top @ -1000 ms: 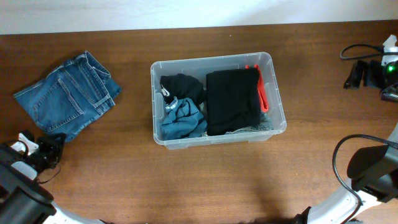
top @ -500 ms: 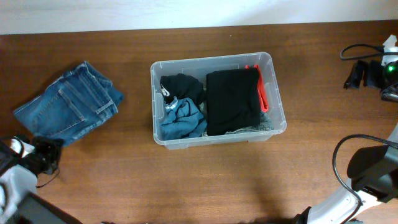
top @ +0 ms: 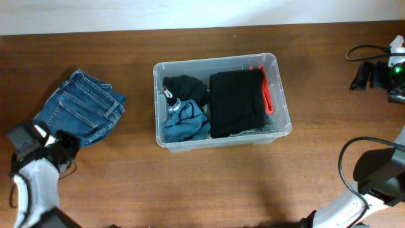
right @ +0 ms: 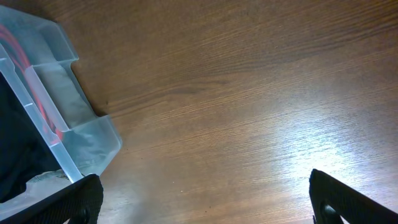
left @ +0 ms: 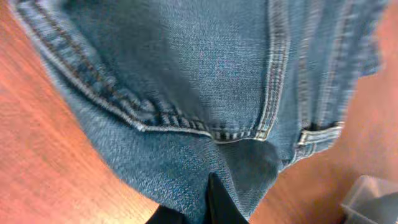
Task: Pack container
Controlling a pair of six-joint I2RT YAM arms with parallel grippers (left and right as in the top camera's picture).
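The container (top: 283, 95), a clear plastic bin, stands mid-table holding a black garment (top: 235, 102) with a red edge, a smaller black piece and a crumpled blue-grey cloth (top: 185, 121). Folded blue jeans (top: 83, 106) lie on the table to its left. My left gripper (top: 66, 147) is at the jeans' near corner, shut on the denim. In the left wrist view the jeans (left: 199, 81) fill the frame and the fabric is pinched at my left gripper (left: 210, 202). My right gripper (right: 204, 186) stands open over bare wood, right of the container's corner (right: 74, 134).
Black equipment with a cable (top: 373, 73) sits at the table's far right edge. The right arm's base and cable (top: 373, 171) occupy the near right corner. Brown wooden table (top: 190, 183) surrounds the bin.
My left gripper has moved right, toward the bin, dragging the jeans with it. The jeans have bunched up and shifted right. The right arm has not moved.
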